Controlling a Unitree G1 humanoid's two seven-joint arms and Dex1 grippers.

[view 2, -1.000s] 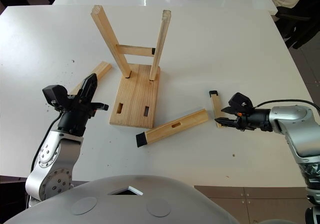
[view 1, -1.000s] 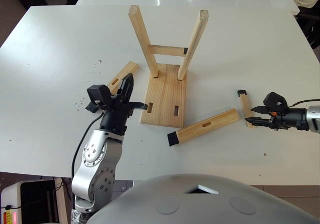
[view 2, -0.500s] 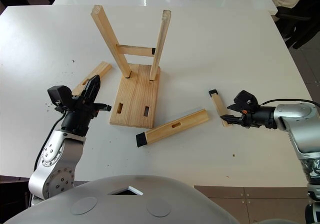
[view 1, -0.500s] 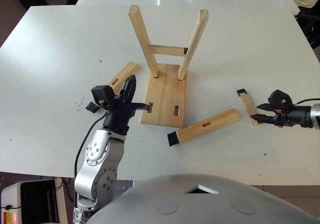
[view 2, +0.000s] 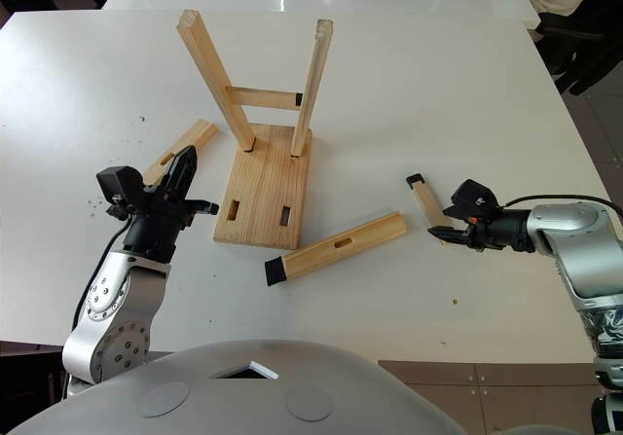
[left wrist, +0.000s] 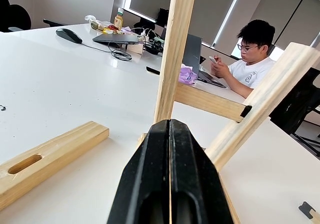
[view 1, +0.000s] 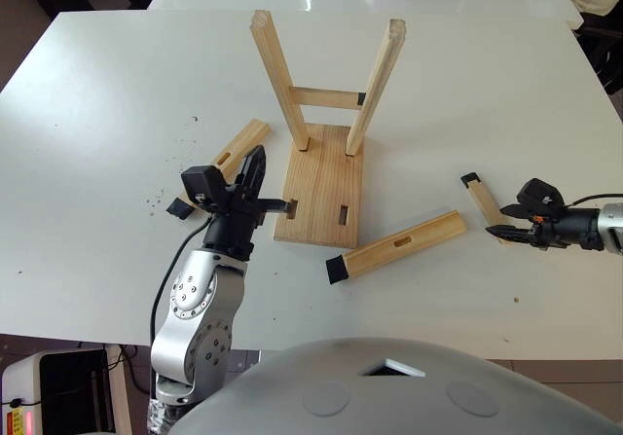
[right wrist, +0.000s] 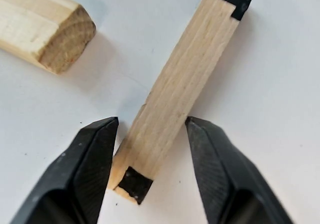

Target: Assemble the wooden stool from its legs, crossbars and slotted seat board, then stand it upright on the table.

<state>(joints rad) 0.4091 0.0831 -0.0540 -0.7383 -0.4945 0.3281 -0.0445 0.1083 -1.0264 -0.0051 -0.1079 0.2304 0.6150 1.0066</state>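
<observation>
Slotted seat board (view 1: pixel 319 187) flat on the white surface (view 1: pixel 97 85), between the two arms. Standing up from its far end, two fitted legs, the left one (view 1: pixel 279 80) and the right one (view 1: pixel 376 85), spreading apart toward their tops and tied together by a fitted crossbar (view 1: pixel 326 96). Feet set into the far slots; tightness of those joints too small to judge. Two near slots unfilled, the left-hand slot (view 1: pixel 292 204) partly hidden behind black hardware of the left arm.

Left jaws pressed together with nothing between them, well above the surface just beside the board's left edge, aimed toward the fitted legs. Beyond them a loose slotted leg (view 1: pixel 238 145), lying angled away from the board, its middle partly hidden by the arm.

Off the board's near right corner, a capped leg (view 1: pixel 399 245) lying flat, slot upward, black cap on the near end; close to the board but apart from it.

Farther right, well apart from the board, a short loose crossbar (view 1: pixel 479 206) with black at both ends. Right jaws narrowly parted, straddling its near end, one finger on each side. A sliver of bare surface on either side in the right wrist view, so not clamped. Cannot tell whether the fingertips touch the surface. Bare end of the capped leg visible in that view, the rest cut off at its edge.
</observation>
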